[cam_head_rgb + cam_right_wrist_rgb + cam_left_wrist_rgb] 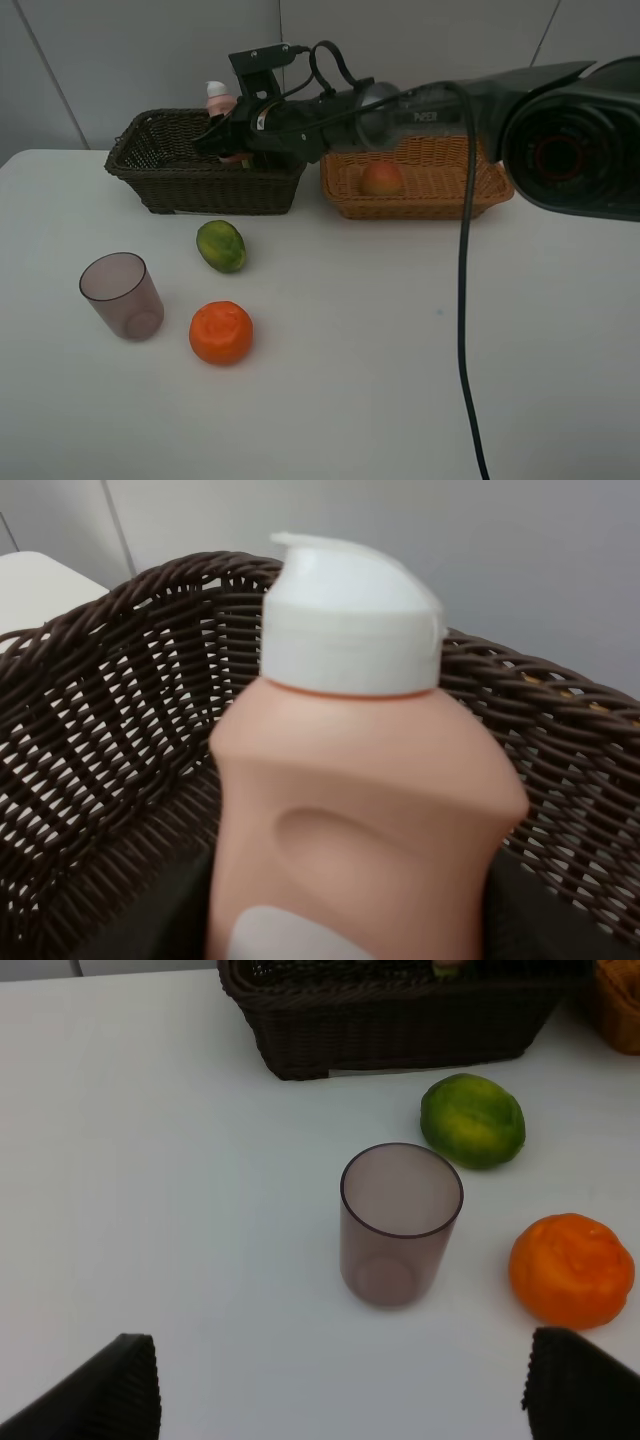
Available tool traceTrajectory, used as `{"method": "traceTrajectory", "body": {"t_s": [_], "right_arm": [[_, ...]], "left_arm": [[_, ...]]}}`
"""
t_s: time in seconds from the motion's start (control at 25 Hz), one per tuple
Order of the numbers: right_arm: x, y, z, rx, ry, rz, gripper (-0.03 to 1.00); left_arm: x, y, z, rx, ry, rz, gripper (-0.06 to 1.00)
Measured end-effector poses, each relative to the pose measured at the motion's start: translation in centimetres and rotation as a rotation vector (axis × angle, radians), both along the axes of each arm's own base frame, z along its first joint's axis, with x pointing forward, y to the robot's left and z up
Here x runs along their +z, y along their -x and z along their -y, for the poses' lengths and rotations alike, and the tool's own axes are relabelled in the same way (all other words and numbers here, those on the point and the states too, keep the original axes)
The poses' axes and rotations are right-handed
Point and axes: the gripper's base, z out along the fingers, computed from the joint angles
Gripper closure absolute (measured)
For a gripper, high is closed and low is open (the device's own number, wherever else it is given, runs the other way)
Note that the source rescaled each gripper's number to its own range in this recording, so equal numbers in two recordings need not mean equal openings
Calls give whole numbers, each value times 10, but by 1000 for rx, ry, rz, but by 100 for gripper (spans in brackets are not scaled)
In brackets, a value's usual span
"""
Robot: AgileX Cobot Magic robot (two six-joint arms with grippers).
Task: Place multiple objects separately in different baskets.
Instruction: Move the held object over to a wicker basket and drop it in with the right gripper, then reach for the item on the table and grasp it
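My right gripper reaches across to the dark brown basket and is shut on the small pink bottle, which it holds upright over the basket's inside. The bottle with its white cap fills the right wrist view, with the basket wall behind it. The peach-like fruit lies in the light tan basket. The green fruit, the orange and the mauve cup are on the table. My left gripper is open above the table, near the cup. The dark green bottle is out of view.
The two baskets stand side by side at the back of the white table. The right arm's black cable hangs down over the table's right half. In the left wrist view the green fruit and the orange lie beside the cup.
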Motion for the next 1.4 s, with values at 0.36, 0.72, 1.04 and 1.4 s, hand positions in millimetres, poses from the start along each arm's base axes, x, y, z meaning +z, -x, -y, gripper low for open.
{"method": "traceTrajectory", "body": {"t_s": [0.36, 0.72, 1.04, 1.4], "right_arm": [[1, 0, 0, -2, -15, 5, 57], [33, 6, 6, -42, -6, -69, 37], [71, 31, 37, -103, 208, -364, 36], [92, 58, 144, -295, 321, -589, 4]], "left_arm": [[0, 0, 0, 0, 0, 0, 1], [0, 0, 0, 0, 0, 0, 1], [0, 0, 0, 0, 0, 0, 1], [0, 0, 0, 0, 0, 0, 1]]}}
